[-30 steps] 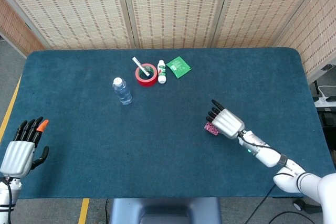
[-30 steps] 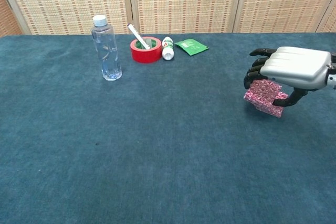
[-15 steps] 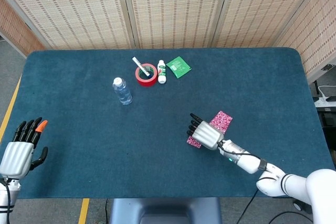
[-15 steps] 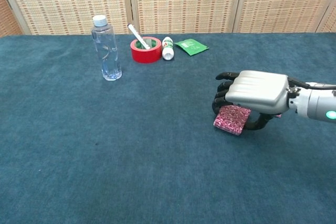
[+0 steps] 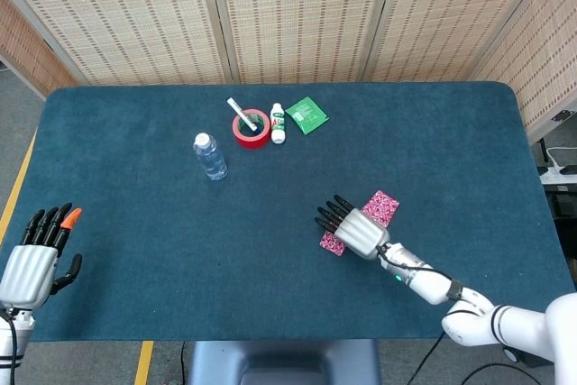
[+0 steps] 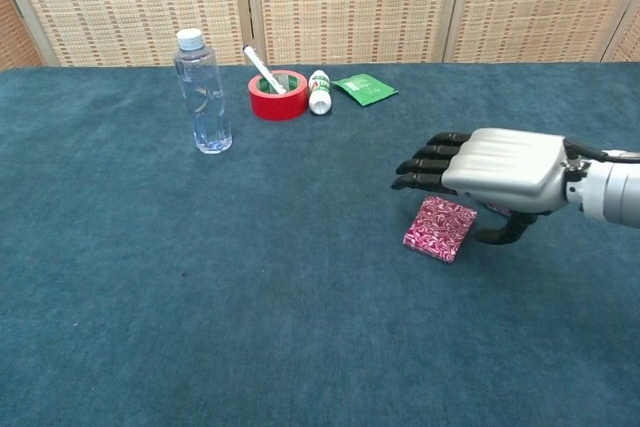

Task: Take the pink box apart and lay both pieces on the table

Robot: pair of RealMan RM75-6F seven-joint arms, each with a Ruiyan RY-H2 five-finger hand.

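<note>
Right hand [image 6: 500, 172] is hovering over one pink box piece [image 6: 440, 229] lying on the bench [image 5: 135, 223] toward its front right, fingers [image 6: 428, 165] extended and slightly apart, holding nothing. The second pink piece [image 5: 382, 207] is lying just behind it. Left hand [image 5: 34, 261] is held raised at the front left corner, fingers spread.

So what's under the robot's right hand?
Under the open right hand lies one pink box piece, flat on the table. The head view shows a second pink piece behind it, partly covered by the hand.
</note>
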